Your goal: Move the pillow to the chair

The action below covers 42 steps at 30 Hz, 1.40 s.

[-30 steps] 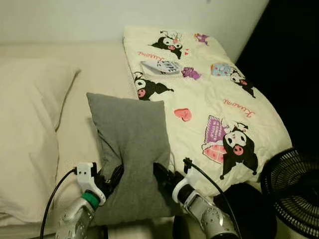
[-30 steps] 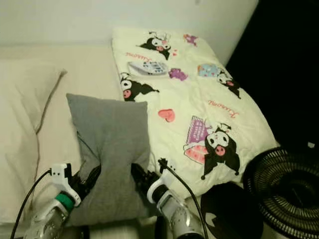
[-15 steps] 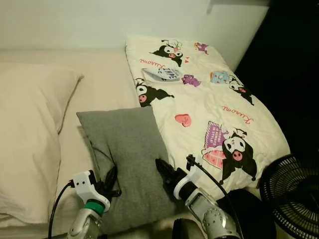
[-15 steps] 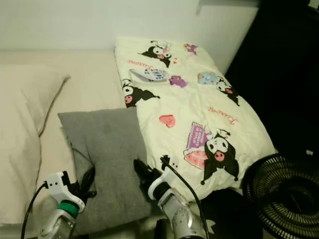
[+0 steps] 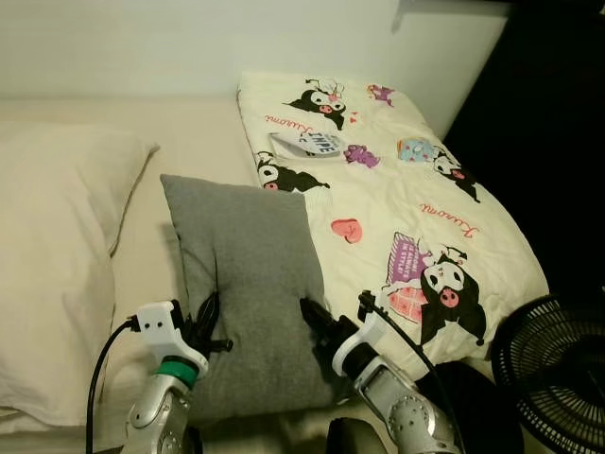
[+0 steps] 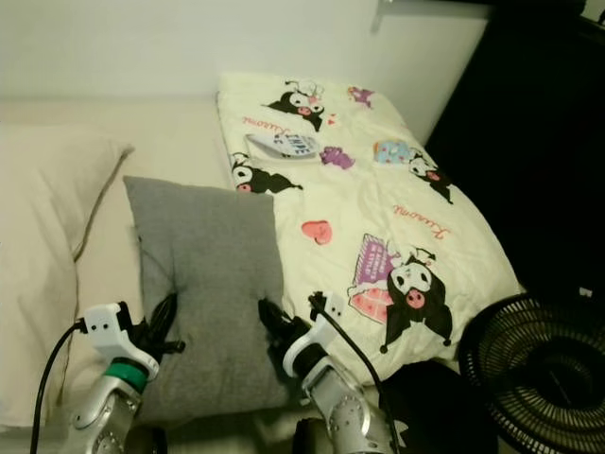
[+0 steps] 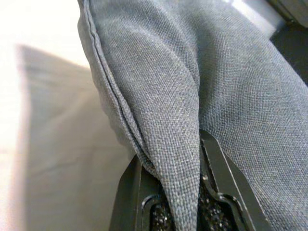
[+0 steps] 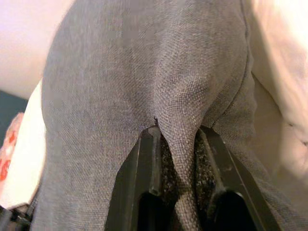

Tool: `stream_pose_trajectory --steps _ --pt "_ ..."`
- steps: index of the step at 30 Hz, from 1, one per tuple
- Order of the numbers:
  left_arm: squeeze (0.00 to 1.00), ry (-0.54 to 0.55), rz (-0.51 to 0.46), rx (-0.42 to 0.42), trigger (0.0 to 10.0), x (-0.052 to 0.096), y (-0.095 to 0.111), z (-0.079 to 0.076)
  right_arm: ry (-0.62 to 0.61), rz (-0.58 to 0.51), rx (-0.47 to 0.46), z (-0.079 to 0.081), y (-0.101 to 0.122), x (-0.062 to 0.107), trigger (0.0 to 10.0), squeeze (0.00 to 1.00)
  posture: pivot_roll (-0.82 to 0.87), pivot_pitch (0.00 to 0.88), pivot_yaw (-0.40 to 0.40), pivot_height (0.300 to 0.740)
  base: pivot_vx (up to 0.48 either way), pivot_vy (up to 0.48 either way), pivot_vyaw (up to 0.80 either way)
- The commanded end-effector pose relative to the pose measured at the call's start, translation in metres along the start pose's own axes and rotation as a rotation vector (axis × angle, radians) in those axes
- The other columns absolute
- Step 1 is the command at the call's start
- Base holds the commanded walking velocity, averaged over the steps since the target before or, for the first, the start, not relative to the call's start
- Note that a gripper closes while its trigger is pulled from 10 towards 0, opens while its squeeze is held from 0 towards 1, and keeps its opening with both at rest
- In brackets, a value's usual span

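Note:
A grey pillow (image 5: 248,284) is held up off the cream bed, tilted, between my two arms. My left gripper (image 5: 205,320) pinches its left edge, and the left wrist view shows a fold of grey fabric (image 7: 183,159) squeezed between the black fingers (image 7: 219,168). On the pillow's right edge my right gripper (image 5: 315,320) is clamped. A ridge of the same cloth (image 8: 178,144) sits between that gripper's fingers (image 8: 149,159) in the right wrist view.
A large cream pillow (image 5: 52,265) lies on the bed at the left. A cartoon-print blanket (image 5: 397,208) covers the bed's right part, with a white printed paper on it. A black fan (image 5: 553,369) stands on the floor at the lower right.
Both grippers kept their hold while the pillow dropped flat half a second ago and has since risen and tilted up again. The camera shifted slightly.

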State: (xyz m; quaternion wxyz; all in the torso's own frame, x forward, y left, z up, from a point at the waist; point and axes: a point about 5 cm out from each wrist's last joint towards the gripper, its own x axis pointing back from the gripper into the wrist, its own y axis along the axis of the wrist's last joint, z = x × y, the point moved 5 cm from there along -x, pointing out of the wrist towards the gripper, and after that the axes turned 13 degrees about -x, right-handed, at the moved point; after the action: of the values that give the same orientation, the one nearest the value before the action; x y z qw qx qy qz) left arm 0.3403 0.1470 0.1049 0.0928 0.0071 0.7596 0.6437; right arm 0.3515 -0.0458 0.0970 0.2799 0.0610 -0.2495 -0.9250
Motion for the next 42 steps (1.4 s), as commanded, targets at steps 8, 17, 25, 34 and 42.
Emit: stream_pose_trajectory --steps 8,17,25,34,42 --pt "0.00 -0.075 -0.034 0.024 10.0 0.005 0.015 -0.047 0.075 0.009 0.222 0.037 -0.018 -0.008 10.0 0.00 0.05 0.065 -0.055 0.596 0.000 0.000 0.00" --pt "0.00 -0.068 -0.014 -0.034 10.0 0.013 0.015 -0.052 0.060 0.011 0.305 0.037 -0.021 -0.004 10.0 0.00 0.05 0.068 -0.054 0.601 0.000 0.000 0.00" --pt "0.00 -0.065 -0.014 -0.101 10.0 0.015 0.021 -0.049 0.053 -0.026 0.266 0.039 -0.018 -0.003 10.0 0.00 0.06 0.073 -0.051 0.641 0.000 0.000 0.00" --pt "0.00 -0.068 -0.012 -0.127 10.0 0.016 0.022 -0.049 0.064 -0.029 0.229 0.042 -0.018 -0.003 10.0 0.00 0.06 0.077 -0.049 0.661 0.000 0.000 0.00" --pt "0.00 -0.057 -0.010 -0.143 10.0 0.016 0.027 -0.048 0.083 -0.018 0.224 0.046 -0.021 -0.003 10.0 0.00 0.06 0.072 -0.046 0.686 0.000 0.000 0.00"
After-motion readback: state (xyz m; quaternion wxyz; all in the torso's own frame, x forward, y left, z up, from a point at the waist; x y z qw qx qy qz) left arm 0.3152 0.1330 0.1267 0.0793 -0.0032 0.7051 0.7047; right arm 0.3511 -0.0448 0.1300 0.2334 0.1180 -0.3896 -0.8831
